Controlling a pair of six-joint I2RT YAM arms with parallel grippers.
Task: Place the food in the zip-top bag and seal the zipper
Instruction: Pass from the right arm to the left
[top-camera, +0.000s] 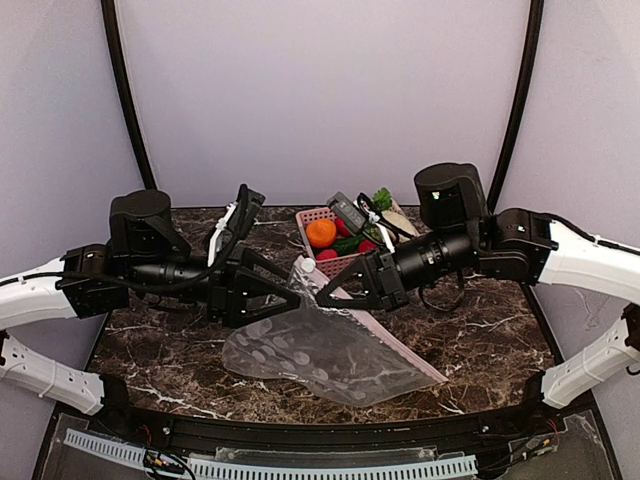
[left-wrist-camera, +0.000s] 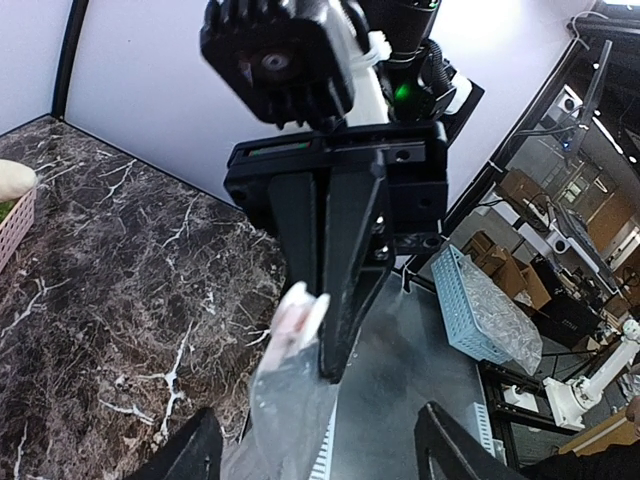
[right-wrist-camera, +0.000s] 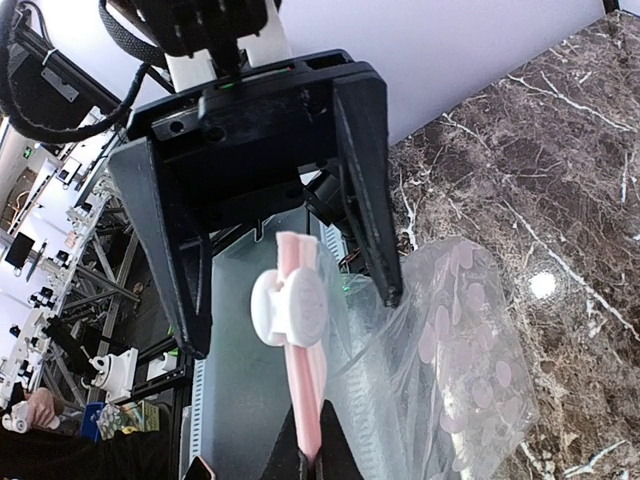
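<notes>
Pale lilac walls close round a dark, white-veined marble worktop (top-camera: 480, 320). On it sags a clear, crinkled zip-top bag (top-camera: 310, 350) printed with white dots, its mouth corner raised off the stone. The right fingers (left-wrist-camera: 340, 260) are pressed together, pinching the thin pink zipper (right-wrist-camera: 305, 400) near its round white slider (right-wrist-camera: 290, 305). The left fingers (right-wrist-camera: 368, 190) stand spread on either side of that slider, not touching it. Behind, a pink slotted plastic basket (top-camera: 315, 213) holds the food: a glossy orange fruit (top-camera: 321, 232), red tomatoes (top-camera: 327, 254) and green leaves (top-camera: 382, 198).
</notes>
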